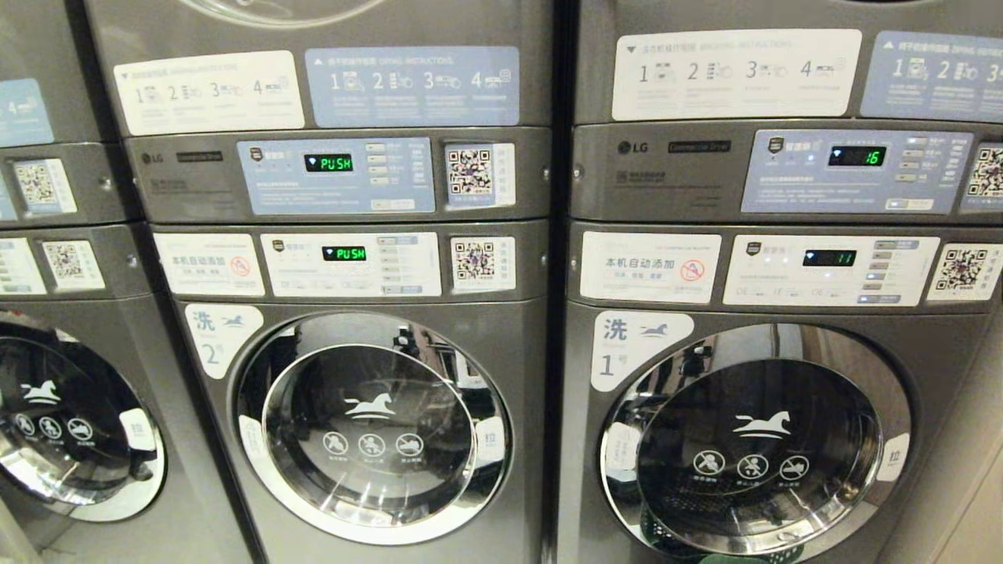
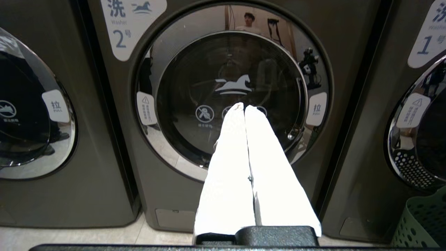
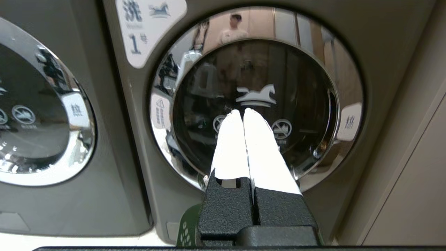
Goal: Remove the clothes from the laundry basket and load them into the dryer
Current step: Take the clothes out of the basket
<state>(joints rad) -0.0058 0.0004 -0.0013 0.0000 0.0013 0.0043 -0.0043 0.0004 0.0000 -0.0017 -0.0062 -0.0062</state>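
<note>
The robot faces a wall of stacked grey steel laundry machines, each with a round chrome-ringed glass door low down and a control panel above. The two lower machines ahead wear white stickers numbered 2 (image 1: 222, 335) on the left and 1 (image 1: 636, 345) on the right, and both round doors, the left one (image 1: 374, 427) and the right one (image 1: 754, 442), are closed, so nothing can go in until one is pulled open. The upper units, whose panels glow green, look like the dryers, though their doors are almost wholly cut off at the top of the head view and I cannot be sure.

Neither arm shows in the head view. The left claw (image 2: 244, 107) points straight at the glass of machine 2, well short of it, its two white fingers (image 2: 230, 164) pressed together with nothing between them. The right claw (image 3: 243, 111) does the same before machine 1, white fingers (image 3: 231, 150) together and empty. Both seem simply held forward and tucked narrow while the robot settles its stance, rather than reaching for anything.

The pale green perforated plastic laundry basket (image 2: 423, 223) stands on the floor near the foot of machine 1, to the right of the left claw; its rim also peeps in at the bottom of the head view (image 1: 725, 558). The clothes inside are hidden from every view. By my reckoning the task is at its very start.
</note>
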